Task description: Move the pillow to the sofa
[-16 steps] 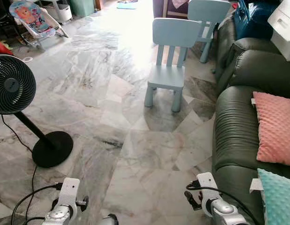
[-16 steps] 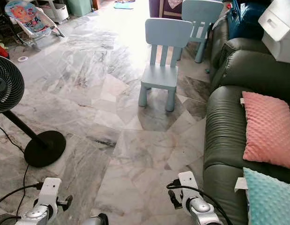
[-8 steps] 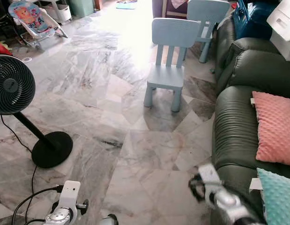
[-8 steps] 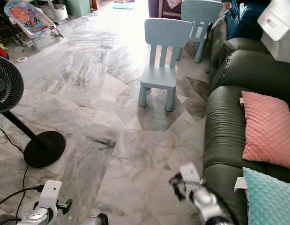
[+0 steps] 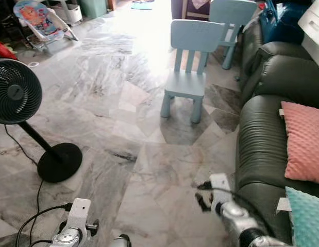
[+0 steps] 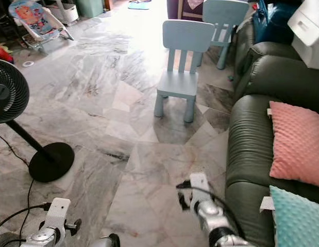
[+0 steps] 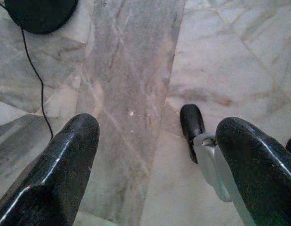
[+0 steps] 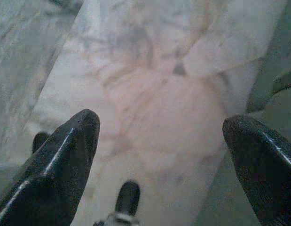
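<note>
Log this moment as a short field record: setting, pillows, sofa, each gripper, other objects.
setting: living room with grey marble floor
sofa: dark green leather sofa, on the robot's right
pillows: pink dotted pillow and teal dotted pillow, both on the sofa
left gripper: open, empty, high over the floor
right gripper: open, empty, over the floor beside the sofa
other: black pedestal fan, two light blue chairs
</note>
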You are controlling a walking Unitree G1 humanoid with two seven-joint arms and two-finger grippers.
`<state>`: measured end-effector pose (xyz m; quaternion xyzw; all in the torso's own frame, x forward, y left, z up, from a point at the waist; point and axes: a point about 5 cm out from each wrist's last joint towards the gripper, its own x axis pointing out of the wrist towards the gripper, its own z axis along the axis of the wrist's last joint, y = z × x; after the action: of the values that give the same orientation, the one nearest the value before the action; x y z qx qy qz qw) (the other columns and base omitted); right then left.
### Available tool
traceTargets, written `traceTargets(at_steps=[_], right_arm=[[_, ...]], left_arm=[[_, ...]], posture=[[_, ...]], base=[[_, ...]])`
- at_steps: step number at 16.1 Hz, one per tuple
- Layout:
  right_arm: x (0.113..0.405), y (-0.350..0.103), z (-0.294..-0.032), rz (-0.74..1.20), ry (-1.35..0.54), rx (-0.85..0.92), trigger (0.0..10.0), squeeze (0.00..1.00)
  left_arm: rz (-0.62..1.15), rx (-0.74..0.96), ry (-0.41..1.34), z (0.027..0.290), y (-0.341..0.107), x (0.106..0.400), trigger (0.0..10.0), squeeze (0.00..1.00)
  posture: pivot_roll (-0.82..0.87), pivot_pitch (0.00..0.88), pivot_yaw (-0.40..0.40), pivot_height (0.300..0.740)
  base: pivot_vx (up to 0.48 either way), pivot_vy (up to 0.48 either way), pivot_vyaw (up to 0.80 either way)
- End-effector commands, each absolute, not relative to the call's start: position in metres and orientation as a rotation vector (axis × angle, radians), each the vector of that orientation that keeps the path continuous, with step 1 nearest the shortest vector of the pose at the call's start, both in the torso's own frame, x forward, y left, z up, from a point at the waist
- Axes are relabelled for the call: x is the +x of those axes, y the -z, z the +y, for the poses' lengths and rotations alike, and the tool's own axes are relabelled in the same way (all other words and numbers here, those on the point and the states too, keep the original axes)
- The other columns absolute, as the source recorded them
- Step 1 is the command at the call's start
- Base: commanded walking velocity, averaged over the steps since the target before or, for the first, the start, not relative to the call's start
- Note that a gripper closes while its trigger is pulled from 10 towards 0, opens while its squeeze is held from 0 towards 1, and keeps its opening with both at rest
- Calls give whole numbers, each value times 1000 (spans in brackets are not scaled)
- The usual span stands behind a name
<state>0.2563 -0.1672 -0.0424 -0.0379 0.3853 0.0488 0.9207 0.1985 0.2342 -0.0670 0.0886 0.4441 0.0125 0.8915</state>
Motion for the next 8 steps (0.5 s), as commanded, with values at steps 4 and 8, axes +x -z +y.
traceTargets(at_steps=[4, 8], right_arm=[[233, 59, -172, 887, -89, -85, 10000, 0], [230, 60, -178, 891, -118, -130, 10000, 0]], left_arm=[[945, 158, -85, 238, 70, 192, 10000, 0], [943, 161, -90, 240, 69, 193, 10000, 0]], posture=[[1, 128, 6, 740], [-13, 140, -1, 740]], base=[[0, 0, 0], [0, 0, 400]])
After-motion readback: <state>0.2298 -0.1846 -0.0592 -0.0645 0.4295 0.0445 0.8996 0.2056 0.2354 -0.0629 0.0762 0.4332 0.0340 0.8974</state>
